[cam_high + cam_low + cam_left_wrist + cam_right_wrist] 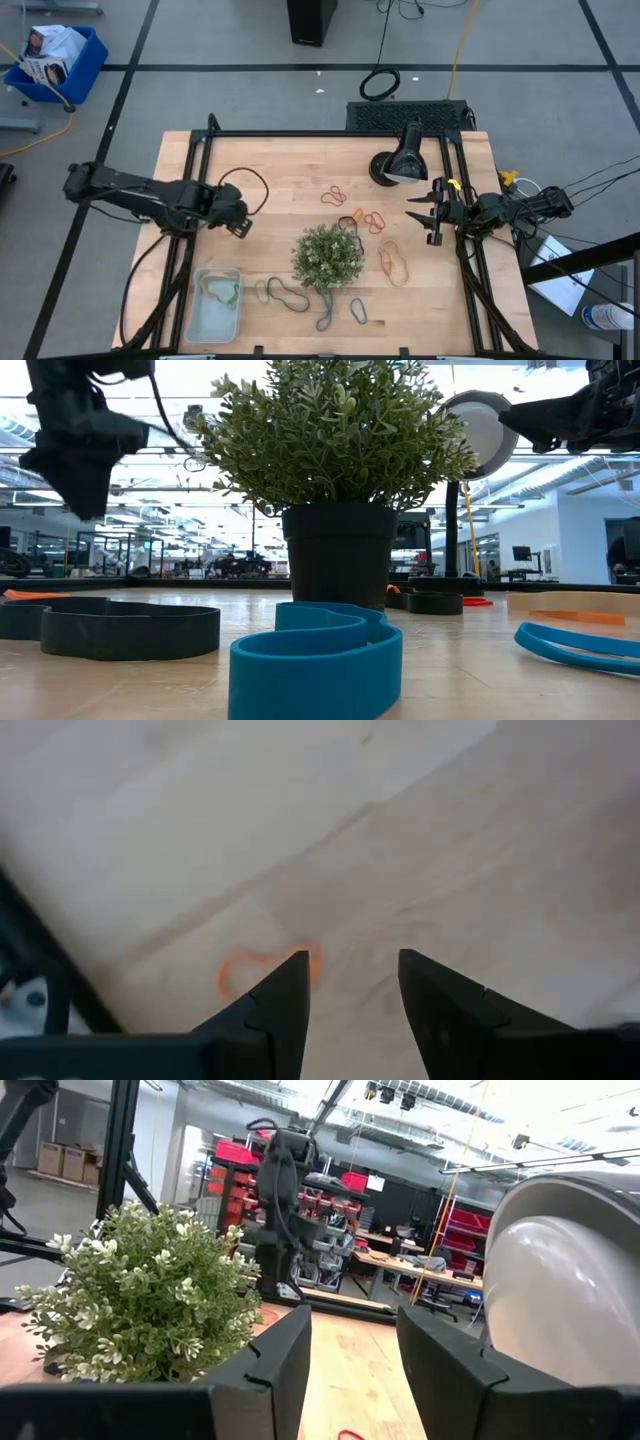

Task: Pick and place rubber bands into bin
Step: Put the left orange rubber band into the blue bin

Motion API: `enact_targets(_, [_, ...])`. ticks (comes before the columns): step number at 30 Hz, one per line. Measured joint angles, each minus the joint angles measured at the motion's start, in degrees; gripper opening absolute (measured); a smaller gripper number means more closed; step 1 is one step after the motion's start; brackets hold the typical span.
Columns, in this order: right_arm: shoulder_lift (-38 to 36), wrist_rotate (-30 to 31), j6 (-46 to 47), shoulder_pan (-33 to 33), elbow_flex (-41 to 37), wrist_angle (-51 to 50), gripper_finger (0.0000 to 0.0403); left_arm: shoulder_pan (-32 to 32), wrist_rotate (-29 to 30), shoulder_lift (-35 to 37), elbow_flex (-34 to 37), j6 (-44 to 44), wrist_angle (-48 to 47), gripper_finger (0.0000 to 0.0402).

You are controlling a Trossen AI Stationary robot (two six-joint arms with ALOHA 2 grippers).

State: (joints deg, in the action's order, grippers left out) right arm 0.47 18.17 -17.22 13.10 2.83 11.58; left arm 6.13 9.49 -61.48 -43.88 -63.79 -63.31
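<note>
Rubber bands lie scattered on the wooden table around a small potted plant [328, 256]: orange ones [334, 195] [375, 220], a tan one [393, 260], a blue one [358, 311] and dark ones [285, 293]. The pale bin [196, 322] stands at the near left with a few bands inside. My left gripper [241, 226] hangs open above bare wood, left of the plant, pointing down. In its wrist view an orange band [248, 970] lies on the table beyond its fingertips [350, 965]. My right gripper [424, 214] waits open at the right, raised and level, aimed toward the plant [140, 1305].
A black lamp with a white dome [398, 163] stands at the far right of the table, close to my right gripper. Black frame rails [195, 190] run along both table sides. Bare wood lies between my left gripper and the plant.
</note>
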Motion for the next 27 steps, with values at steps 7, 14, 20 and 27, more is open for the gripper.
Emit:
enact_targets(7, [0.07, 0.00, -0.02, 0.00, 0.02, -0.55, 0.0145, -5.09, -6.42, -7.68, 0.00, -4.35, -4.72, 0.0161])
enact_targets(14, [0.07, 0.02, 0.00, 0.00, 0.00, -0.73, 0.0144, -7.61, -6.52, -10.52, 0.00, -0.38, -4.46, 0.0161])
enact_targets(20, [0.07, 0.01, 0.00, 0.00, 0.01, -0.70, 0.0144, -8.83, -8.06, -12.34, 0.00, 9.33, -4.50, 0.0161])
enact_targets(27, [0.07, 0.02, -0.01, -0.01, 0.02, -0.71, 0.0145, -10.18, -9.49, -14.44, 0.00, 8.23, -4.57, 0.0161])
